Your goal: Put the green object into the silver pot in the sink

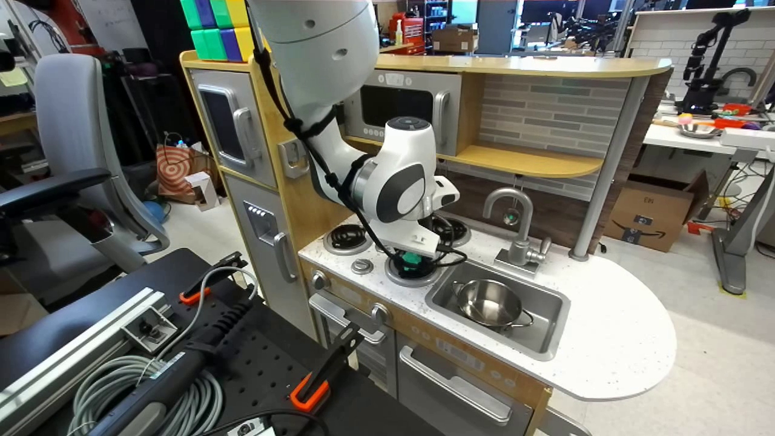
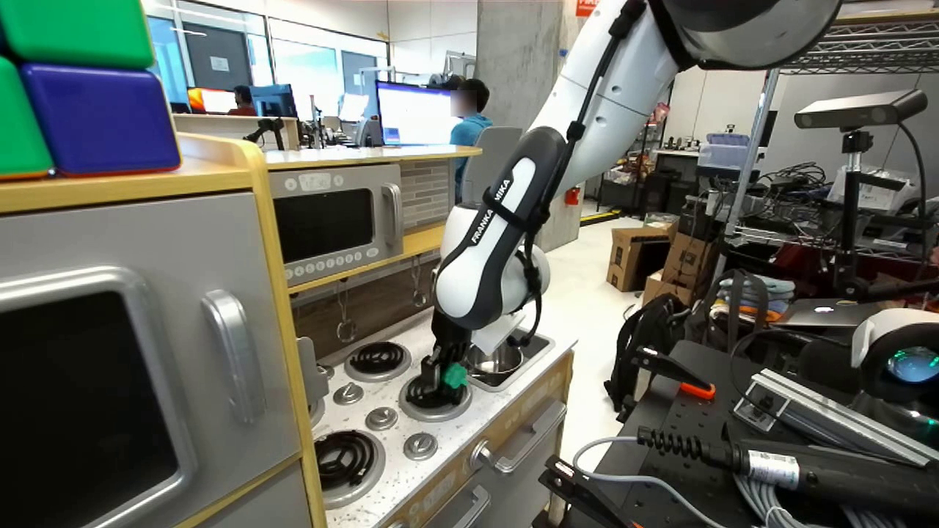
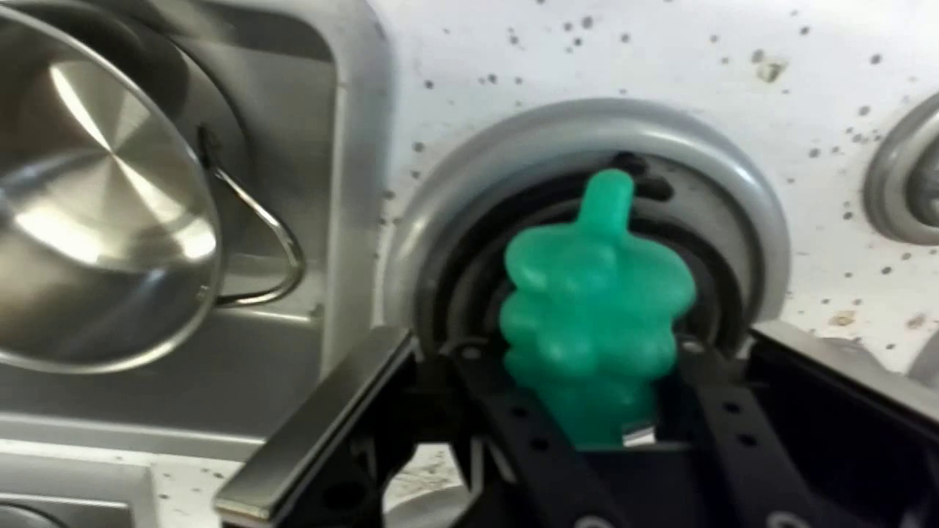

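The green object (image 3: 594, 293), lumpy with a short stem, is between the fingers of my gripper (image 3: 583, 356) over a burner in the wrist view. The fingers are partly closed and their pads appear to touch its sides. It also shows in both exterior views (image 1: 412, 260) (image 2: 455, 375), at the burner beside the sink. I cannot tell whether it is raised off the burner. The silver pot (image 1: 487, 301) stands upright in the sink (image 1: 554, 327), with a wire handle on each side. In the wrist view the pot (image 3: 103, 220) is to the left of the gripper and its inside shows no contents.
The curved faucet (image 1: 511, 212) stands behind the sink. The sink's raised rim (image 3: 359, 183) lies between the burner (image 3: 763, 242) and the pot. A microwave (image 1: 396, 100) and a shelf (image 1: 533, 162) are above the counter. Several stove knobs (image 2: 420, 445) are near the gripper.
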Available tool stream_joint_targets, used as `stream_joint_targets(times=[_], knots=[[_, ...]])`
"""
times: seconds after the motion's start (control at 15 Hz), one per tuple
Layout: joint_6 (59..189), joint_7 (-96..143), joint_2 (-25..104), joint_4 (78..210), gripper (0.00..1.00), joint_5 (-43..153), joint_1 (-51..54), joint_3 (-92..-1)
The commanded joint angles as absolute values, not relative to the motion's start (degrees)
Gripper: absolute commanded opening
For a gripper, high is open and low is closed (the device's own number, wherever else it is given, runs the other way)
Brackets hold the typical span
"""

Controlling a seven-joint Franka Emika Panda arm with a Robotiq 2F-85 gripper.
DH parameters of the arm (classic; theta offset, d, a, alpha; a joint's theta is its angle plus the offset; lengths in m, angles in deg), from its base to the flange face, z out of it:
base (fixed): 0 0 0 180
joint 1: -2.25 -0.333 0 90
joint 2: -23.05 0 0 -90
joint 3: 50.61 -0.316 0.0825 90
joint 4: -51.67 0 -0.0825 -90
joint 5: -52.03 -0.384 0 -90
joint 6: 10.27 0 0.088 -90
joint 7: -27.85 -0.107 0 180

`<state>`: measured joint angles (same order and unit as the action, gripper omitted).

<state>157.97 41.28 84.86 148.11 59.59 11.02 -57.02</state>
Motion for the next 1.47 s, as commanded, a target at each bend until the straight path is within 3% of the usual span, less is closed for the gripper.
stream_joint_targets(times=[0.0, 0.47, 1.4], knots=[[166.1, 37.9, 80.3, 156.7, 0.0, 56.6, 14.4, -53.8], [174.3, 31.9, 77.3, 160.4, 0.02, 52.5, 20.6, -50.2], [147.9, 22.9, 86.6, 136.6, 0.02, 51.4, 11.9, -45.6]])
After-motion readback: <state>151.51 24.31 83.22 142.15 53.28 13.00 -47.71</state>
